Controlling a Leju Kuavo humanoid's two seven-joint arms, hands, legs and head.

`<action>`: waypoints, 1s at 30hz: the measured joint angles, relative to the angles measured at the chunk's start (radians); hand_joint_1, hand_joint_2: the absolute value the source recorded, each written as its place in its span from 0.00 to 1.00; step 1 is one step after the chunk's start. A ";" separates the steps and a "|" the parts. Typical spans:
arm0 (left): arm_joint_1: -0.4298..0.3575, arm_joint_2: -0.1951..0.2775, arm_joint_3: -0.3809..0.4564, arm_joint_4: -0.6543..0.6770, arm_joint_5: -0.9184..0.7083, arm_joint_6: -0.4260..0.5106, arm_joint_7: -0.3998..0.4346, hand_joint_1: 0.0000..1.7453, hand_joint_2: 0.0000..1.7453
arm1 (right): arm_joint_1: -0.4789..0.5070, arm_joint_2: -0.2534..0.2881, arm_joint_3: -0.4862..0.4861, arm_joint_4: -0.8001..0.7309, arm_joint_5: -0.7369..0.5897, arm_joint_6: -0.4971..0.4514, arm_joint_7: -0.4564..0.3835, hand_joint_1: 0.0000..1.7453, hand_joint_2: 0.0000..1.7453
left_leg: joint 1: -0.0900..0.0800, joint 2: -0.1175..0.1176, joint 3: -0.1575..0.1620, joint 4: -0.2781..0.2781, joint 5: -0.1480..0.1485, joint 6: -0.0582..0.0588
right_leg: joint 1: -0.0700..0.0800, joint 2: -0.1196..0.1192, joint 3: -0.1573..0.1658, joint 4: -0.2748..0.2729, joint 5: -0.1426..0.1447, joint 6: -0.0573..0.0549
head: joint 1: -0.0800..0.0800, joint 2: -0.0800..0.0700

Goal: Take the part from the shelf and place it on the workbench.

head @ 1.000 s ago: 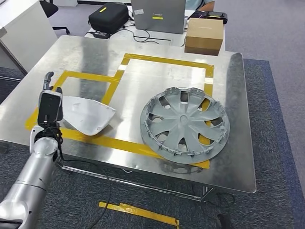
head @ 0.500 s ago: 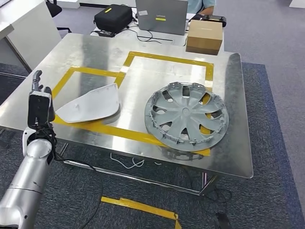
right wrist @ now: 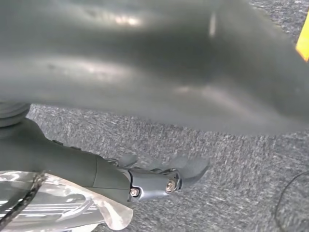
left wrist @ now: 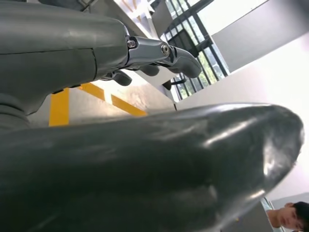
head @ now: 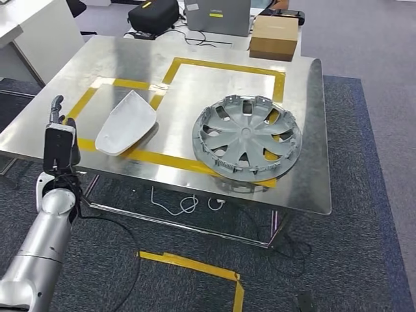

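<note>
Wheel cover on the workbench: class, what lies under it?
Under the wheel cover lies the metal workbench and yellow tape, glimpsed through its openings. Whatever sits beneath the solid spokes is covered.

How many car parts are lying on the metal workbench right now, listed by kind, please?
Grey wheel cover: 1
White panel part: 1
Total on the workbench: 2
</note>
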 joint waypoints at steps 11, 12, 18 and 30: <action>-0.004 0.004 0.002 -0.004 0.000 0.002 -0.002 0.00 0.00 | -0.002 0.000 0.000 0.000 0.000 0.001 0.000 0.00 0.00 | 0.001 -0.004 0.169 0.011 -0.126 0.008 | 0.006 -0.003 -0.115 0.004 0.106 -0.005 | -0.005 0.000; -0.006 0.004 0.002 -0.006 0.001 0.004 -0.003 0.00 0.00 | -0.003 0.000 0.000 0.000 0.000 0.001 0.000 0.00 0.00 | -0.002 -0.005 0.190 -0.024 -0.132 0.011 | 0.007 -0.003 -0.120 0.003 0.115 0.000 | -0.005 0.000; -0.004 0.001 0.002 -0.007 0.007 0.007 -0.006 0.00 0.00 | 0.000 -0.001 -0.001 0.000 0.001 0.002 0.004 0.00 0.00 | 0.001 0.003 0.144 -0.049 -0.083 0.043 | 0.004 -0.002 -0.194 0.138 0.001 0.027 | 0.003 0.000; 0.004 0.007 0.009 -0.008 0.022 0.008 -0.004 0.00 0.00 | -0.004 -0.001 -0.001 0.000 0.002 -0.003 0.007 0.00 0.00 | -0.012 0.003 0.045 -0.027 -0.019 0.015 | 0.013 -0.003 0.010 -0.027 0.016 -0.010 | 0.003 0.000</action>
